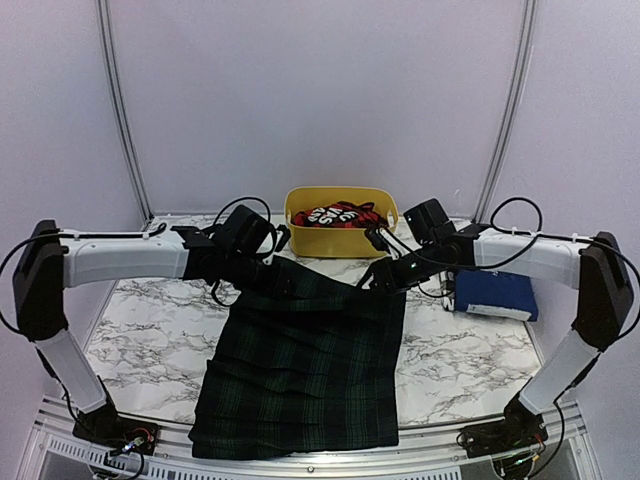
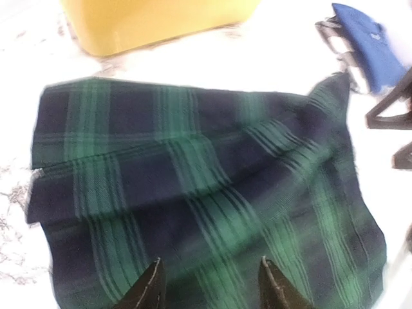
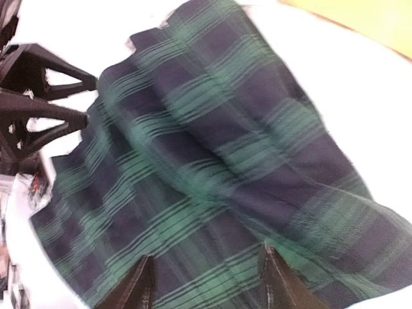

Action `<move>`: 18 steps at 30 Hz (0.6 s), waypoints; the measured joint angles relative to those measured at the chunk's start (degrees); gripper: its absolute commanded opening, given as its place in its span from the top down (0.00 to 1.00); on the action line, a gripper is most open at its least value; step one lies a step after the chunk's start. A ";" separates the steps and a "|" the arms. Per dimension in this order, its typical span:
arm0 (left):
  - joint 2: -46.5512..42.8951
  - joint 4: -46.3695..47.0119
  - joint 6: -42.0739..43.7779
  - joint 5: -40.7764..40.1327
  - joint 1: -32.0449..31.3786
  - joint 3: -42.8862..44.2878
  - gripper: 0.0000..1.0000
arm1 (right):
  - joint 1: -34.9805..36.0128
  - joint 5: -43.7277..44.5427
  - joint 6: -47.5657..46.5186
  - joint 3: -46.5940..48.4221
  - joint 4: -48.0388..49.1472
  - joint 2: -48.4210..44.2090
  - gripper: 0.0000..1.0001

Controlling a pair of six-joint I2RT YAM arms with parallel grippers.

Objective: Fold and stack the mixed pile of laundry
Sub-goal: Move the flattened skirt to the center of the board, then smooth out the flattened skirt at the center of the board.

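Dark green-navy tartan garment (image 1: 300, 370) spread flat on the marble counter (image 1: 150, 320).
Left claw (image 2: 212, 283) gapes, holding nothing, at its far left corner; the yellow tub (image 1: 340, 240) behind holds the red-and-black checked garment (image 1: 340, 214); right claw (image 3: 209, 283) likewise gapes; folded navy garment (image 1: 495, 293) lies rightmost.

A dark green-navy tartan garment (image 2: 193, 193) lies spread on the white marbled worktop (image 2: 270, 58), creased in ridges toward its far right corner. The left hand (image 2: 209, 286) hangs over its far left corner, fingertips apart with nothing between them. Beyond the cloth stands a yellow tub (image 2: 154, 22); a navy blue garment (image 2: 373, 45) lies at the far right.
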 measured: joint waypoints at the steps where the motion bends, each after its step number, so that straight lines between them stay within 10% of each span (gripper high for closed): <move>1: 1.73 -0.50 1.33 -0.83 0.48 1.46 0.38 | -0.48 1.40 -0.33 0.28 -0.55 0.07 0.37; 9: 6.10 -4.79 4.50 -4.66 7.74 4.22 0.05 | -7.80 10.97 -2.27 -0.20 -3.52 -0.55 0.26; 18: 6.16 0.66 -2.25 7.78 18.47 -0.04 0.13 | -15.63 6.71 3.02 -6.12 -2.69 -0.96 0.26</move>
